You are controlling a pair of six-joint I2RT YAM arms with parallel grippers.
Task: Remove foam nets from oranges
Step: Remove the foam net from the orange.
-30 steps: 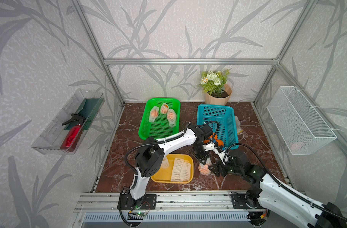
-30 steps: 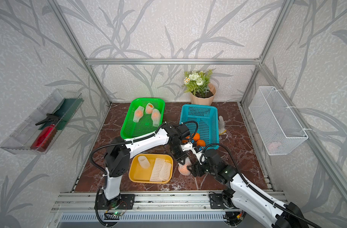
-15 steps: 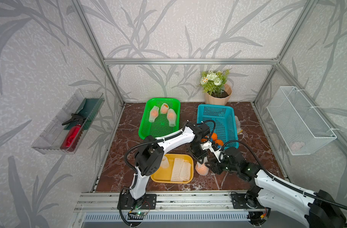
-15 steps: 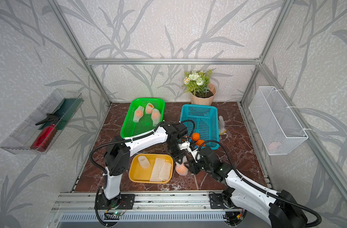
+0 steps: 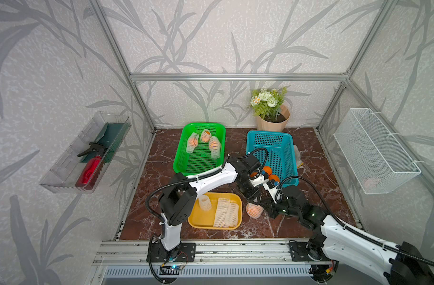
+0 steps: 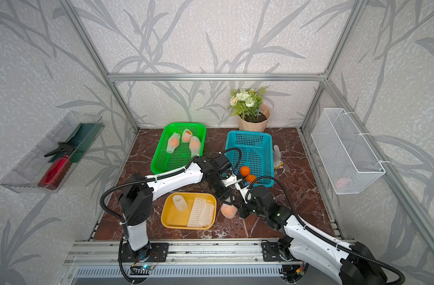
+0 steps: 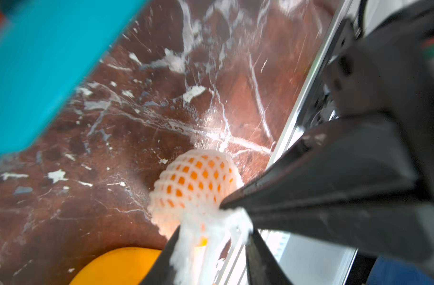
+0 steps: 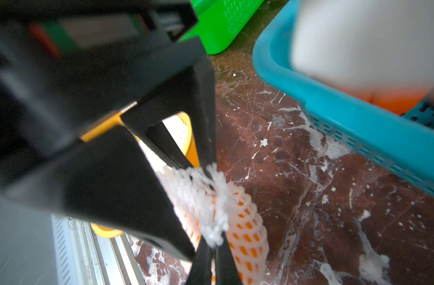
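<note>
Three nets [image 5: 226, 212] lie stripped in the yellow tray [image 5: 198, 218]; three oranges [image 5: 214, 145] wait wrapped. Right fingers [image 8: 202, 267] pinch a fourth's net [image 7: 198, 172], left fingers [image 7: 159, 269] parted.

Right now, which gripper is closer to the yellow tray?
Left. The left gripper hangs beside the yellow tray; the right gripper, shut on the foam net, is farther away.
</note>
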